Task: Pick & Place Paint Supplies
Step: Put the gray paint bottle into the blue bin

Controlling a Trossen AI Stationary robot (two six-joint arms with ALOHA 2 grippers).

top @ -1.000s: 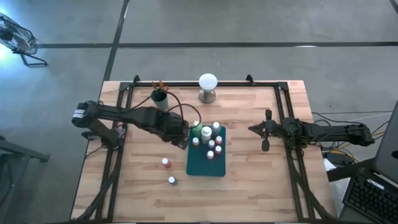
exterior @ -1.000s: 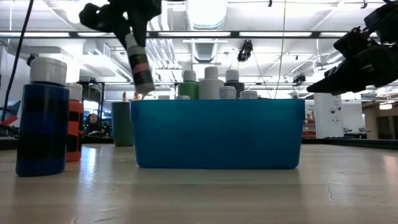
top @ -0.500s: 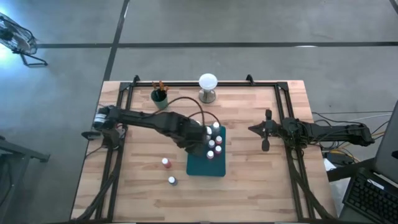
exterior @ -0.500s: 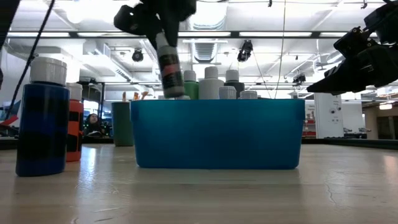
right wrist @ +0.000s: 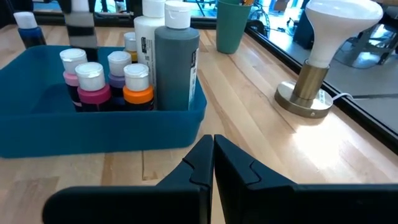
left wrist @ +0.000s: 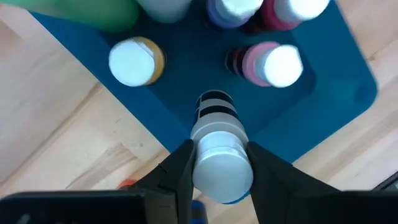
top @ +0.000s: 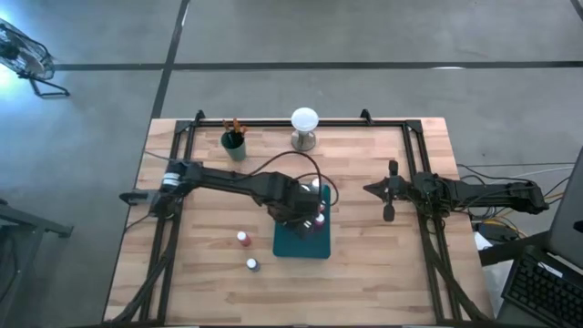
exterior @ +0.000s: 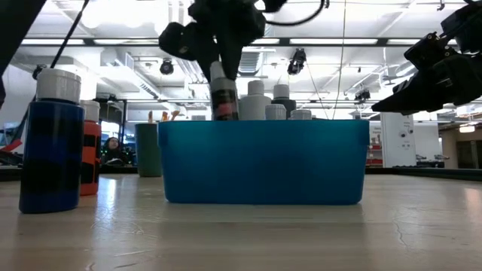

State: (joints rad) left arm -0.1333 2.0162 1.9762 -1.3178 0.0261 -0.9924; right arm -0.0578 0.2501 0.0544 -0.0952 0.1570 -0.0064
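My left gripper hovers over the teal tray and is shut on a small white-capped bottle with a dark striped label. The low view shows this bottle nearly upright, its bottom at the tray's rim. Several white-capped bottles stand inside the tray, including a tall grey one. A red bottle and a blue bottle stand on the table left of the tray. My right gripper waits, shut, to the tray's right. My left gripper pinches the bottle between its two fingers at the white cap, one finger on each side. The fingers come from above, pointing down. The bottle hangs almost upright below them, above the tray's near left part; the tray wall hides its bottom in the low view.
A green cup with brushes and a white ball lamp on a metal base stand near the table's far edge. A black frame runs along the left, far and right sides. Bare wood lies between the tray and my right gripper.
My left gripper has carried the bottle toward the table's right, from beside the tray's left wall to above its inside, and has come down a little. The bottle, tilted before, now hangs nearly upright. The right arm has kept still.
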